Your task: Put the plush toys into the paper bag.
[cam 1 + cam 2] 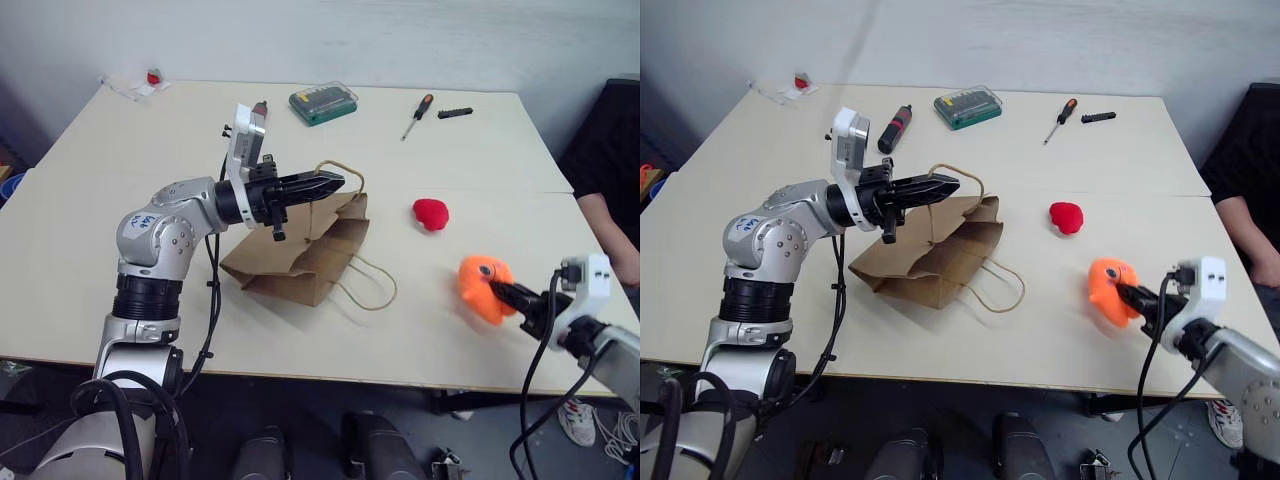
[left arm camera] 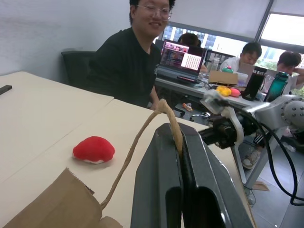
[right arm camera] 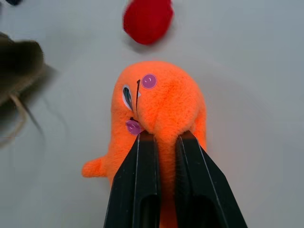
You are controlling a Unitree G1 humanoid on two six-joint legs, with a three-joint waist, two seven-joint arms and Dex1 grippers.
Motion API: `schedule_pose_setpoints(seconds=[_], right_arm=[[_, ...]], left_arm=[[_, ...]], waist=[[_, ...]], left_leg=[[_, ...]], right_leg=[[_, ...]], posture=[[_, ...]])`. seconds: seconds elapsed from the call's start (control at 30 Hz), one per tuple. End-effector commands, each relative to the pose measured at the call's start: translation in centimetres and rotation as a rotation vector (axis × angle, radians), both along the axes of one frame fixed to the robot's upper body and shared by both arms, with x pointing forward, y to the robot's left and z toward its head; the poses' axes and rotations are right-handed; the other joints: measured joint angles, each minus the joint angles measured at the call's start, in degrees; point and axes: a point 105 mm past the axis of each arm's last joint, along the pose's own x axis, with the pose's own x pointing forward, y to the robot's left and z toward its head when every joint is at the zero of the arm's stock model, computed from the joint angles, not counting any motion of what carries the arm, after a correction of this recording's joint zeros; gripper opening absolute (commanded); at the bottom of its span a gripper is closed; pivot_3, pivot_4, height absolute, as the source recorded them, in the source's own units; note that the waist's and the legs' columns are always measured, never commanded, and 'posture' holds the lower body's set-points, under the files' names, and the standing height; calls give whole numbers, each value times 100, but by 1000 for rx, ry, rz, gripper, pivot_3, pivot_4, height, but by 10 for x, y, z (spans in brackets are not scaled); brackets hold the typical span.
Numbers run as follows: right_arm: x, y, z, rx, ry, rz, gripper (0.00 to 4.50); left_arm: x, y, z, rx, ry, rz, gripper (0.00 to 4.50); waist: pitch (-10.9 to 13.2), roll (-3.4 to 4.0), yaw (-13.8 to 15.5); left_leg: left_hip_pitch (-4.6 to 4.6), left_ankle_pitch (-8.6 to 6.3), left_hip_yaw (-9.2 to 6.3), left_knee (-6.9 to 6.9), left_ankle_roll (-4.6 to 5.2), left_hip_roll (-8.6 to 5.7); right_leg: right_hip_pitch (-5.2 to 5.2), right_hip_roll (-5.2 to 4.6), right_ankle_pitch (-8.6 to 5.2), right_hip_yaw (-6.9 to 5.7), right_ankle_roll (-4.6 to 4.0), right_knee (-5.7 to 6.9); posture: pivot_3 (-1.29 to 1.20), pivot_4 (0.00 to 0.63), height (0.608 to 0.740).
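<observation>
On the bench (image 1: 120, 290) the paper bag (image 1: 300, 255) lies on its side, with the smaller plush toy (image 1: 431, 213) to its right, the larger plush toy (image 1: 483, 288) right of it and nearer the front edge, and a screwdriver (image 1: 418, 115) behind it.

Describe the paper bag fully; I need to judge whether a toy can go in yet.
The paper bag is brown kraft, creased and slumped on the table. One tan twisted-cord handle is pinched and lifted by the left gripper, raising the mouth edge; the other handle lies flat. The mouth looks open.
</observation>
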Motion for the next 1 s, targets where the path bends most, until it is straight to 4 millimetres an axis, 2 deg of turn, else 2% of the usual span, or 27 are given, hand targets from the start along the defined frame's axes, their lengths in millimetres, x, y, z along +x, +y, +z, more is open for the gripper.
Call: schedule_pose_setpoints(seconds=[0.03, 0.17, 0.3, 0.37, 0.63, 0.77, 0.93, 1.0], right_arm=[[6, 69, 54, 6, -161, 318, 20], [13, 125, 59, -87, -168, 523, 20], [34, 162, 45, -207, -151, 583, 20], [44, 176, 37, -264, -152, 602, 20], [71, 215, 22, -341, -169, 660, 20], [77, 233, 24, -281, -160, 694, 20], [89, 240, 15, -234, -130, 651, 20], [94, 237, 10, -203, -117, 598, 735]], left_arm=[[-6, -9, 15, -9, -78, -31, 0], [-8, -11, 14, 3, -89, -48, 0], [-13, -16, 17, 0, -108, -69, 0], [-13, -17, 20, -7, -117, -70, 0], [-18, -21, 17, -6, -111, -91, 0], [-19, -23, 16, -16, -102, -98, 0], [-18, -26, 17, -27, -109, -94, 0], [-14, -23, 23, -47, -118, -65, 0]], waist=[[6, 9, -56], [6, 10, -63], [7, 11, -66], [7, 11, -53], [7, 12, -92], [8, 12, -96], [8, 12, -97], [8, 13, -94]], left_leg=[[0, 1, -1, 1, -1, 0], [-8, 5, -21, -20, -14, 10], [-99, 6, -16, 16, -5, 2], [-105, 7, -18, 18, -1, -1], [-103, 7, -16, 18, 2, 0], [-102, 8, -16, 17, 0, 1], [-101, 8, -16, 17, 0, 1], [-101, 8, -16, 17, 0, 1]], right_leg=[[-1, 0, 0, -1, 0, 4], [-11, 7, -8, -21, -14, 4], [-95, -5, -3, -20, -5, 39], [-97, -11, -2, -24, -3, 35], [-97, -10, -1, -25, -1, 36], [-97, -9, -1, -25, -2, 39], [-97, -10, -1, -26, -2, 41], [-97, -11, -1, -25, -2, 41]], posture=[[0, 150, 740], [0, 150, 740], [0, 150, 740], [0, 150, 740], [0, 150, 740], [0, 150, 740], [0, 150, 740], [0, 150, 740]])
